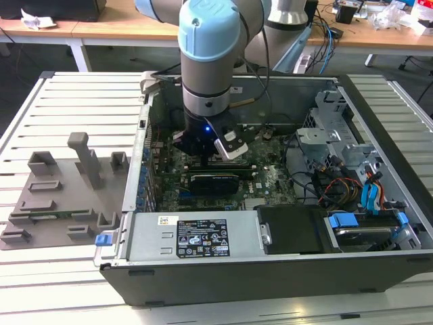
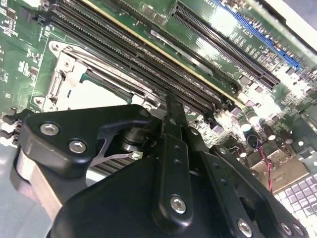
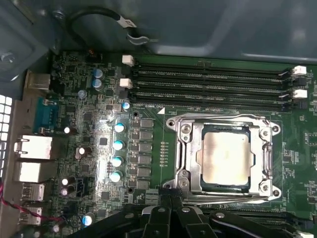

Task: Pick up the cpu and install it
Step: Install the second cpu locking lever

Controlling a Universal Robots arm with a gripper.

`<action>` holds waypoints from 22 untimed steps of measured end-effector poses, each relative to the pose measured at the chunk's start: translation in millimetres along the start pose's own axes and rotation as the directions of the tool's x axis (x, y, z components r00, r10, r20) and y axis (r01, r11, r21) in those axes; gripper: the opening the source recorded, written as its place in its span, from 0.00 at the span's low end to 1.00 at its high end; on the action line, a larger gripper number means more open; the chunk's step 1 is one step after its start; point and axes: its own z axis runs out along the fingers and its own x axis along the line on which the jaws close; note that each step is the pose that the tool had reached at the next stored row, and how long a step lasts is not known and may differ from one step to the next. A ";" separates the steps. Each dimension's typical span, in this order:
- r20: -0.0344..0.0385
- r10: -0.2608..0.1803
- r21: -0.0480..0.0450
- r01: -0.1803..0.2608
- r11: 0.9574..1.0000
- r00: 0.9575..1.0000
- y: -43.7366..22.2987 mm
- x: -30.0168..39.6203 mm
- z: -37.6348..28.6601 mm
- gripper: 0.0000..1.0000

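The cpu is sitting inside the socket frame, seemingly seated already. The gripper is hovering just beside that frame, jaws apparently clenched on nothing; it should be rising straight, sparing the memory slots.

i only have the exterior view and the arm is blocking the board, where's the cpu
observer: In the first wrist view the cpu lies flat in the motherboard socket, silvery top up.
operator: is the gripper on it
observer: No. In that view the gripper is at the socket's edge, apart from the cpu.
operator: anything lying on the chip
observer: Nothing. Its top is bare, and the socket's metal frame runs around its edges. I can't tell whether the frame is latched.
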 end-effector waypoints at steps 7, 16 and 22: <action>-0.002 -0.019 -0.008 0.019 1.000 1.000 3.8 2.0 6.4 0.11; -0.003 -0.023 0.028 0.023 0.999 1.000 6.3 -3.5 -7.0 0.11; -0.006 -0.023 0.051 0.023 0.998 1.000 15.3 -35.1 -6.2 0.11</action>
